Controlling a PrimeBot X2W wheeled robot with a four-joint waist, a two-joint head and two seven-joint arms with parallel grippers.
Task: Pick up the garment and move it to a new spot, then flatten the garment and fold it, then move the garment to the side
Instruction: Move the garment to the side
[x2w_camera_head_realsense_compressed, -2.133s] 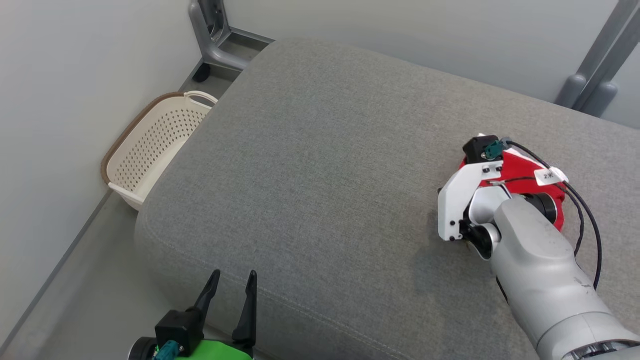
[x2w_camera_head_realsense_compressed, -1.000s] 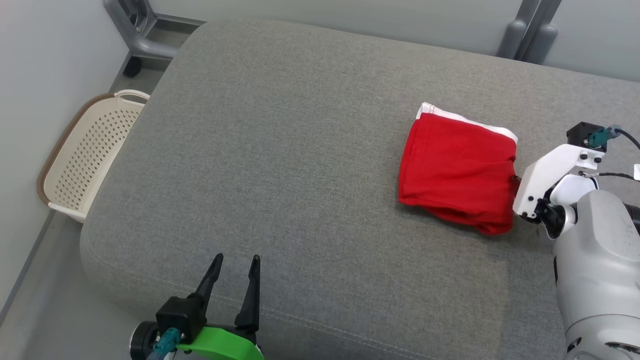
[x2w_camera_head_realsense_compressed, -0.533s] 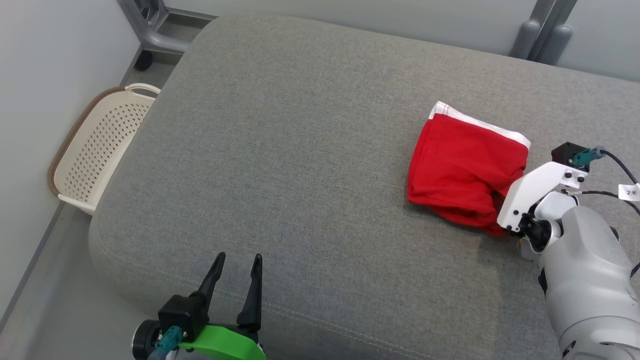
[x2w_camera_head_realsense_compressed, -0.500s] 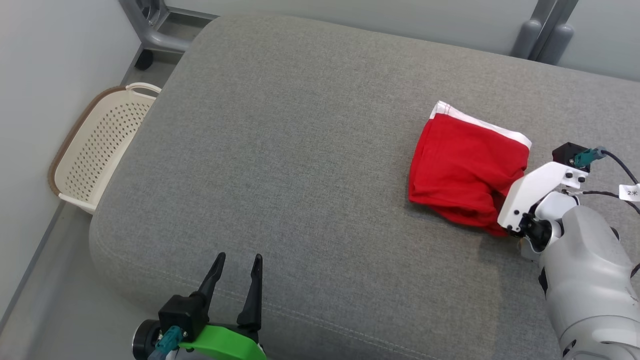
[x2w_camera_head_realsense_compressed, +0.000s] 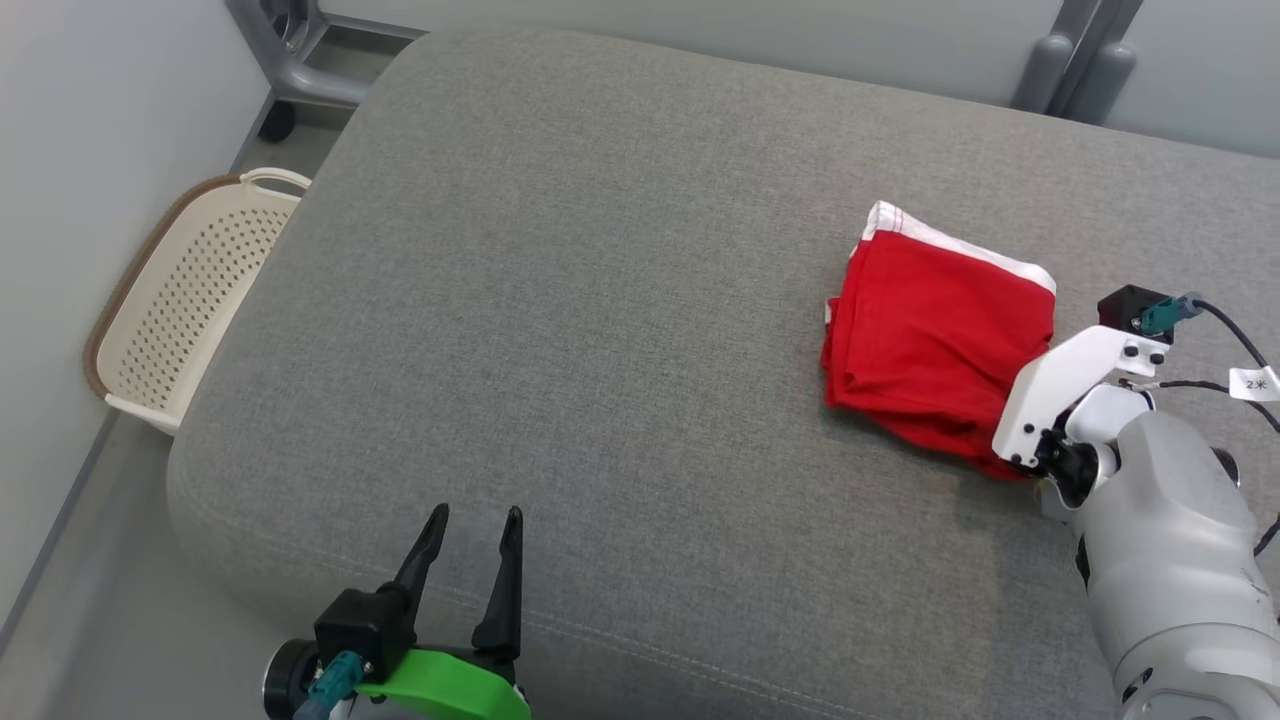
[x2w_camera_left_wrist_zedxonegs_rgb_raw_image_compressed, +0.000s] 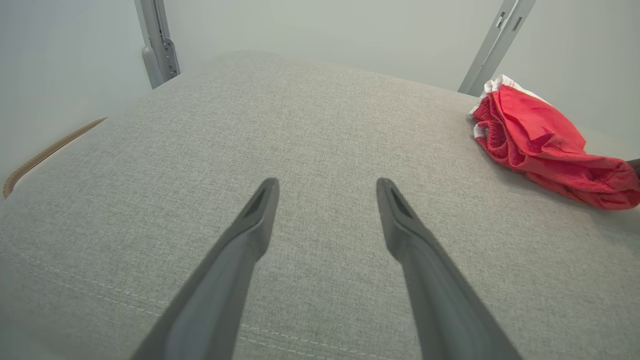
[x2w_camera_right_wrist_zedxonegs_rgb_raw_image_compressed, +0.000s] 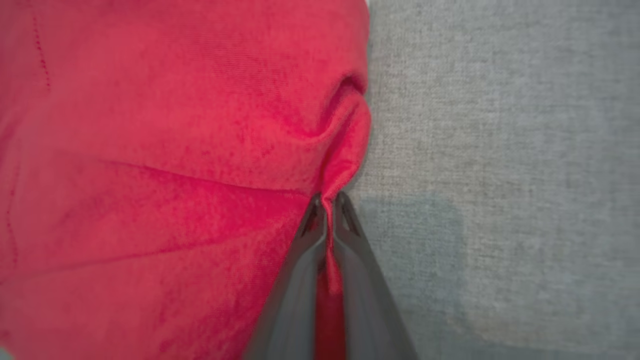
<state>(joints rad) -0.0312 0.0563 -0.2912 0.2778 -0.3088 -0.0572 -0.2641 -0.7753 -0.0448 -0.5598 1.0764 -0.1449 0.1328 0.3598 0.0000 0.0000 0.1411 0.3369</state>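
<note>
A wide cushion (x2w_camera_head_realsense_compressed: 600, 300) upholstered in grey woven fabric is bordered by pale walls (x2w_camera_head_realsense_compressed: 90, 120). A cream perforated basket (x2w_camera_head_realsense_compressed: 170, 310) is set on the grey floor (x2w_camera_head_realsense_compressed: 100, 620) beside the cushion's left edge, and grey metal posts (x2w_camera_head_realsense_compressed: 310, 88) are seen past its far corners.

A folded red garment (x2w_camera_head_realsense_compressed: 930, 330) lies on the grey cushion (x2w_camera_head_realsense_compressed: 600, 300).

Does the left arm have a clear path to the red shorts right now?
Probably yes: only bare cushion lies between its open jaws and the shorts, though it's a long stretch.
</note>
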